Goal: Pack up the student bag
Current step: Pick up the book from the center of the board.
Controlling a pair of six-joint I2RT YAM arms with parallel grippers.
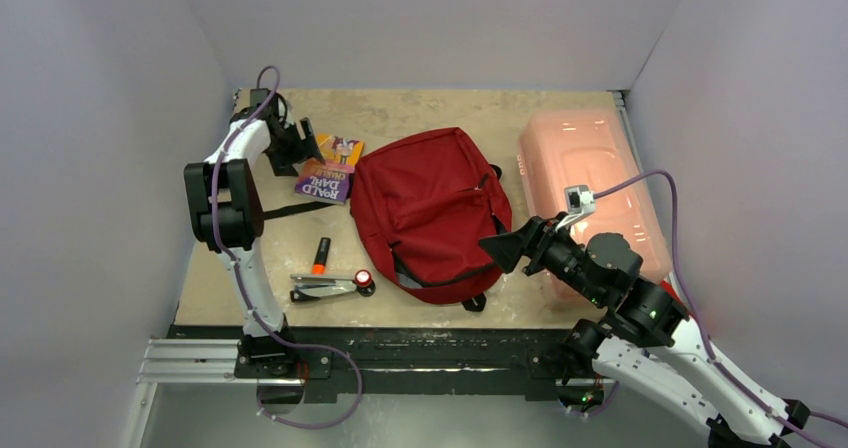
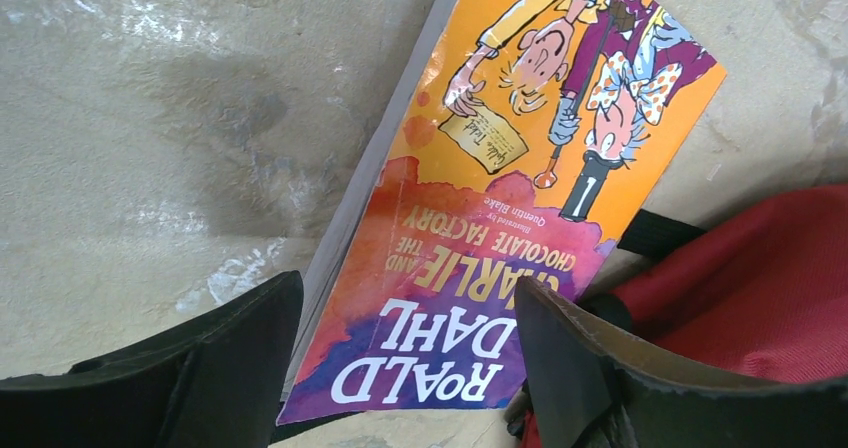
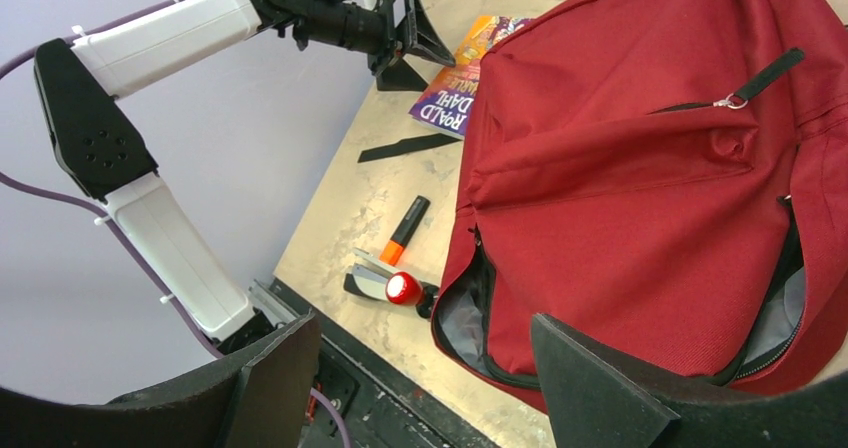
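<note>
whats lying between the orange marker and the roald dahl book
A black strap lies flat between the orange marker and the book. It shows best in the right wrist view, and also in the top external view.

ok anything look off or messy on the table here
Nothing spilled or damaged. The dark red fabric backpack lies flat, gaping open at its near end with grey lining showing, and the orange and purple paperback book sits askew by its far left corner.

The left tool (image 2: 408, 283), spread wide, frames a Roald Dahl paperback (image 2: 520, 168) (title upside down).
</note>
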